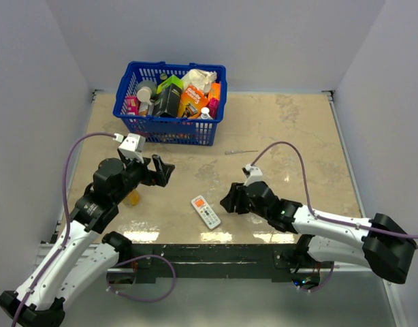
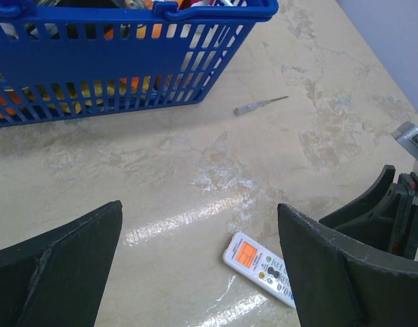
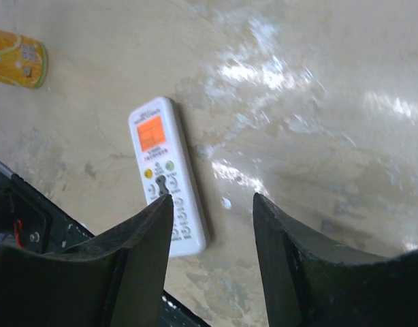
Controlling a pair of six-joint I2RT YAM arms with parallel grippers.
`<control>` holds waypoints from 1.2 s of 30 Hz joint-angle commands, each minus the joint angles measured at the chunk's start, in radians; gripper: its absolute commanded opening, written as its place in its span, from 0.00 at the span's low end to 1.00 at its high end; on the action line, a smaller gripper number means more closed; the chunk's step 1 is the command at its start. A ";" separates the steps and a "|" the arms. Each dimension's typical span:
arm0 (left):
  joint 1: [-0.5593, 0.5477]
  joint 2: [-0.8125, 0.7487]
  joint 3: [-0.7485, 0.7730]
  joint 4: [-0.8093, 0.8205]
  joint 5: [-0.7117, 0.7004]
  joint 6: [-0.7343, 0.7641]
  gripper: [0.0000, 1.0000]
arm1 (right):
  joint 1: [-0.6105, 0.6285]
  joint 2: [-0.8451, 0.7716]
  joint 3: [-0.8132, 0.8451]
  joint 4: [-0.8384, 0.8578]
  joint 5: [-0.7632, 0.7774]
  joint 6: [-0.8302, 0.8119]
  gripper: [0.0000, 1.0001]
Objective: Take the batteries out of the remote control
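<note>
R fingers (image 3: 331, 272), L fingers (image 2: 52, 272) spread; remote control (image 3: 167, 174) face-up btwn.

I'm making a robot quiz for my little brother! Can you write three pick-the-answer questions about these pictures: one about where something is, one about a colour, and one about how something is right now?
1. Where is the remote control?
A. On the floor
B. Lying flat on the table
C. Lifted up in the air

2. What colour is its screen?
A. Green
B. Orange
C. Blue

3. How is the right gripper?
A. Shut on the remote control
B. Shut, with nothing in it
C. Open, with nothing in it

Answers:
1 B: the top view shows it resting on the tabletop.
2 B: both wrist views show an orange panel at one end.
3 C: its fingers stand wide apart and grip nothing.
</note>
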 commanded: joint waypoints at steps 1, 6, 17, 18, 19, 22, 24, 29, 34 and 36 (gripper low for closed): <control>0.005 -0.030 0.010 0.016 -0.092 0.024 0.99 | 0.102 0.095 0.163 -0.049 0.065 -0.197 0.55; 0.005 -0.149 0.008 -0.009 -0.266 0.000 0.99 | 0.307 0.251 0.272 -0.034 0.221 -0.353 0.57; 0.005 -0.288 -0.006 -0.008 -0.363 -0.019 0.99 | 0.550 0.529 0.428 -0.085 0.513 -0.513 0.63; 0.005 -0.288 -0.006 -0.007 -0.360 -0.019 0.98 | 0.571 0.555 0.444 -0.104 0.565 -0.512 0.63; 0.005 -0.286 -0.006 -0.011 -0.359 -0.020 0.98 | 0.581 0.580 0.458 -0.143 0.596 -0.512 0.63; 0.005 -0.283 -0.004 -0.012 -0.351 -0.022 0.98 | 0.618 0.685 0.528 -0.218 0.700 -0.515 0.64; 0.005 -0.283 -0.004 -0.012 -0.345 -0.022 0.98 | 0.630 0.761 0.551 -0.265 0.730 -0.510 0.64; 0.007 -0.285 -0.006 -0.011 -0.340 -0.022 0.98 | 0.633 0.818 0.574 -0.312 0.796 -0.427 0.64; 0.005 -0.283 -0.007 -0.007 -0.339 -0.020 0.98 | 0.633 0.856 0.609 -0.393 0.859 -0.340 0.64; 0.005 -0.282 -0.007 -0.009 -0.334 -0.020 0.98 | 0.631 0.873 0.629 -0.445 0.883 -0.315 0.65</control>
